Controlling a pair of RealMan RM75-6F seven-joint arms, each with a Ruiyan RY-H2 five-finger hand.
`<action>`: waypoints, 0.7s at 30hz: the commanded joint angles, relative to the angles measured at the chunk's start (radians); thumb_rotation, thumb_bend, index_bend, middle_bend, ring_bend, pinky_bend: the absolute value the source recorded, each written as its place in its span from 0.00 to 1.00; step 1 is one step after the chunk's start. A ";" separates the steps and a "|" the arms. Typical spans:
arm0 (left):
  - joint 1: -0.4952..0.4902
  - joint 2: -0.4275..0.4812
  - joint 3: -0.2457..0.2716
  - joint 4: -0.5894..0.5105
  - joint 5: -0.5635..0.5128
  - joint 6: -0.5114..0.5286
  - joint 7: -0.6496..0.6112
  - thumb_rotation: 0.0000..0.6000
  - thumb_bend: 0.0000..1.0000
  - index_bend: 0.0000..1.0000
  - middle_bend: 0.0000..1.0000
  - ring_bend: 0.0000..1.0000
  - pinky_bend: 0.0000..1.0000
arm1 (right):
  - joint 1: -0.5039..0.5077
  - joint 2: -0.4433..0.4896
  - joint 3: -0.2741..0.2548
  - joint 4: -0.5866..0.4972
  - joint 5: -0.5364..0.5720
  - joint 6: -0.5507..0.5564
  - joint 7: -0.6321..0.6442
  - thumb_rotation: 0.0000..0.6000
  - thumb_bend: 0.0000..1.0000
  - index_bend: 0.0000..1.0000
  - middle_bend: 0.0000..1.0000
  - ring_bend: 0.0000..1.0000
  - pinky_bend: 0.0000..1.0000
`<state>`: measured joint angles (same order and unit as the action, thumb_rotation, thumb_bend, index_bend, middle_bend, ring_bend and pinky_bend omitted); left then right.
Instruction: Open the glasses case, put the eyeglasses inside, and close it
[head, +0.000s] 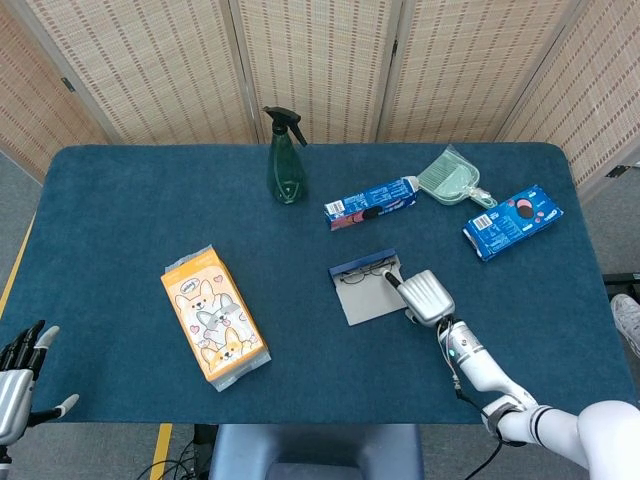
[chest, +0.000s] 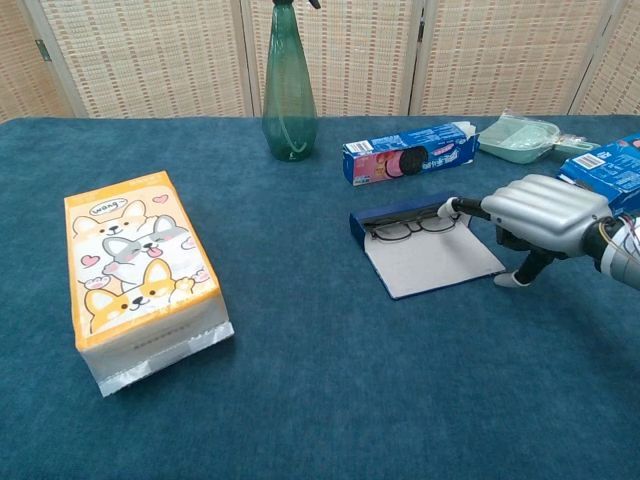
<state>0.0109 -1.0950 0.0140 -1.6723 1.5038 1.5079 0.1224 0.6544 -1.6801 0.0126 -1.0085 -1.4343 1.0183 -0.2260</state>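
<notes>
while the eyeglasses lie in the open glasses case, the right hand is down at the table beside it, fingers released, grasping nothing; left hand spread

A green spray bottle stands at the far side of the blue counter; an orange snack bag lies near-left; two blue cookie boxes flank a green dustpan

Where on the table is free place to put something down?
Bare cloth lies between the dog-print bag and the open glasses case, and along the table's far-left part. It is crowded far right: cookie box, dustpan, blue box.
</notes>
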 joint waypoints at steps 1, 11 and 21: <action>0.000 0.000 0.001 0.001 0.000 -0.002 0.001 1.00 0.13 0.00 0.00 0.00 0.16 | 0.002 -0.009 0.002 0.014 -0.006 -0.006 0.002 1.00 0.19 0.14 1.00 1.00 0.90; 0.000 0.002 0.001 -0.001 -0.001 0.001 0.001 1.00 0.13 0.00 0.00 0.00 0.16 | 0.021 -0.041 0.015 0.062 -0.027 -0.022 0.004 1.00 0.19 0.14 1.00 1.00 0.90; 0.006 0.011 0.002 0.001 -0.002 0.010 -0.003 1.00 0.13 0.00 0.00 0.00 0.16 | 0.041 -0.041 0.032 0.065 -0.046 -0.022 0.008 1.00 0.26 0.15 1.00 1.00 0.90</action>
<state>0.0165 -1.0844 0.0160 -1.6716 1.5022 1.5174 0.1191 0.6940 -1.7230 0.0436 -0.9421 -1.4787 0.9962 -0.2171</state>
